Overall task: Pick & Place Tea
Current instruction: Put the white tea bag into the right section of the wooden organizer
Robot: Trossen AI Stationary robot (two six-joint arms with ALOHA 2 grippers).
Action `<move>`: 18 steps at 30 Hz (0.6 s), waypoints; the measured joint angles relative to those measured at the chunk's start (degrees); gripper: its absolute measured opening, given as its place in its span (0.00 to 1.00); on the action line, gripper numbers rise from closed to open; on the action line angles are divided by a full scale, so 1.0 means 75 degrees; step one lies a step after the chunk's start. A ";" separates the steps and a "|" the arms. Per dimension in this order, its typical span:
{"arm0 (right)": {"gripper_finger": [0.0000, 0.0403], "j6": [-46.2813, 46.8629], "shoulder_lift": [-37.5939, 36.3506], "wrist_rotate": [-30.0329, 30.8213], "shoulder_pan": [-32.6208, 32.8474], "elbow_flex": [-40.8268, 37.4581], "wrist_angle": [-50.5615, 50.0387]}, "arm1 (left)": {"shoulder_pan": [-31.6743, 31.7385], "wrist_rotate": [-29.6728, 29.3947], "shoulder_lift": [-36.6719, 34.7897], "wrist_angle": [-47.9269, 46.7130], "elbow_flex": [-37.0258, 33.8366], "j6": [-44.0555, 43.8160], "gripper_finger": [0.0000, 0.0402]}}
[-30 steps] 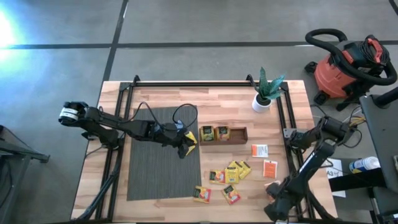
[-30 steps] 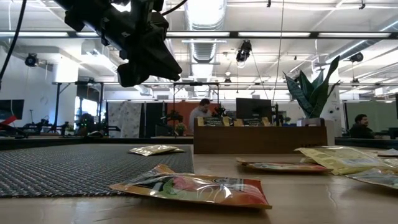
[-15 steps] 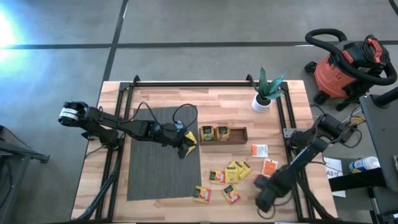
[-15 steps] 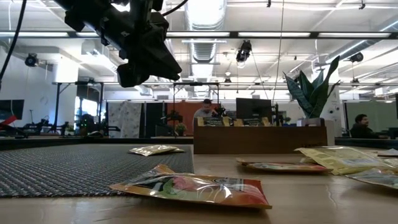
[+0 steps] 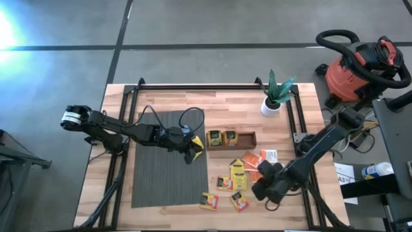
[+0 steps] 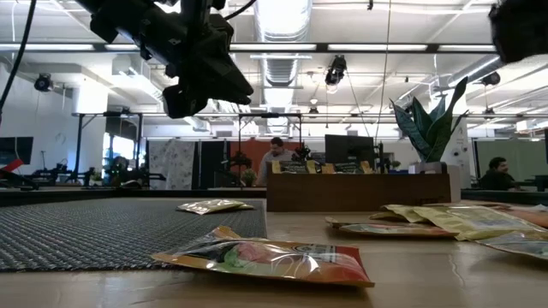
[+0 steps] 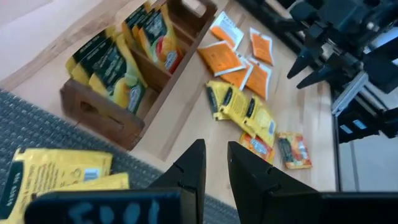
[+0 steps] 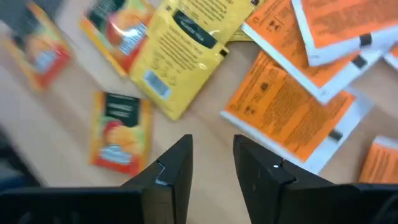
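Looking straight down, the high view records both arms over the table (image 5: pixel 161 96). The left gripper (image 5: pixel 192 149) hangs over the right edge of the grey mat (image 5: pixel 167 174), and the right gripper (image 5: pixel 259 191) is over the scattered tea.

Left wrist view: the left gripper's jaws stand slightly apart with nothing between them, so it is released. A yellow sachet (image 7: pixel 59 168) lies on the mat just beside and below these jaws. The wooden tray (image 7: pixel 99 115) sits ahead of them. This view shows the tray's dividers; the two nearer compartments hold upright yellow sachets (image 7: pixel 118 59). The farthest compartment is empty. The high view shows the same tray (image 5: pixel 248 137) with its sachets crowded at the end nearest the left jaws.

Right wrist view: the right gripper (image 8: pixel 212 142) is likewise parted and empty. Orange sachets (image 8: pixel 286 106) lie overlapping to one side ahead of its jaws, and a large yellow sachet (image 8: pixel 186 43) is directly ahead. A small yellow-orange sachet (image 8: pixel 118 130) is just beside one finger. None touches the fingers.

The low view alone shows height: the left gripper (image 6: pixel 201 81) is well above the mat. One sachet (image 6: pixel 265 257) lies flat in the foreground. A potted plant (image 6: pixel 428 128) stands behind the tray, and a person (image 6: pixel 276 156) is in the room beyond.
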 joint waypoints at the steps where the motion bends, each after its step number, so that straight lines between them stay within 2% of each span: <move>1: 0.29 0.0368 -0.0157 0.0067 0.0085 0.0000 -0.0079 | 0.0000 0.0012 0.0000 0.0077 0.0000 0.0008 0.15; 5: 0.28 0.1862 -0.0537 -0.0040 0.0301 0.0013 -0.0289 | 0.0000 0.0096 0.0038 0.0809 0.0000 0.0260 0.15; 10: 0.29 0.3242 -0.0411 -0.1051 0.0443 0.0017 -0.0434 | -0.0003 0.0568 0.0240 0.2176 0.0086 0.0328 0.15; 15: 0.31 0.4202 0.0080 -0.1229 0.0754 0.0016 -0.0430 | -0.0065 0.0673 0.0799 0.1678 0.0794 0.0364 0.15; 18: 0.33 0.4560 0.0329 -0.1226 0.0886 0.0017 -0.0302 | -0.0148 0.0993 0.1325 0.1287 0.1454 0.0508 0.15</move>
